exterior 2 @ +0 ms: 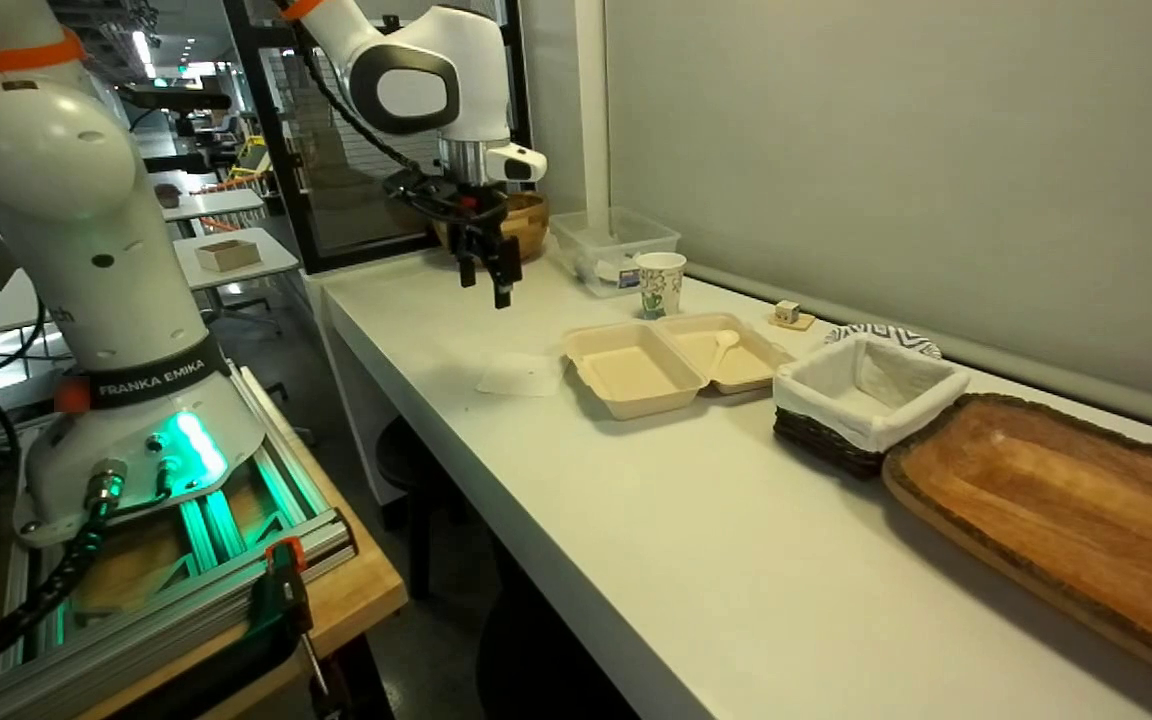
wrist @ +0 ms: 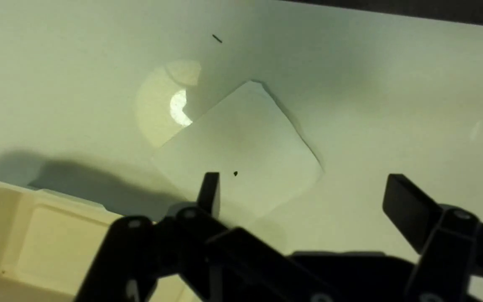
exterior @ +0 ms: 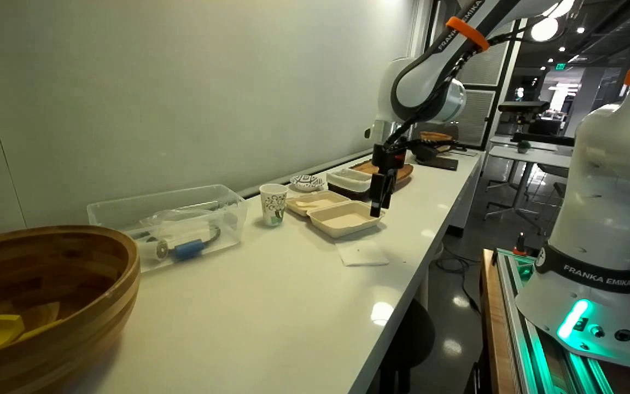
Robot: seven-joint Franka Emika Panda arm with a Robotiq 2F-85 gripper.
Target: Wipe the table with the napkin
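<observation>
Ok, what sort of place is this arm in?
Probably an office break area: a long white counter holds an open takeout box, and small tables stand beyond it in both exterior views.

White is shown by the table point(exterior 2: 696, 520) and by the napkin point(wrist: 241, 142), marked with one black speck point(wrist: 235, 173). From the napkin in an exterior view, black is worn by the gripper point(exterior 2: 485, 290) at eleven o'clock, beige by the box point(exterior 2: 636, 372) at three; the cup point(exterior 2: 661, 285) at two is patterned grey and green on white.
</observation>
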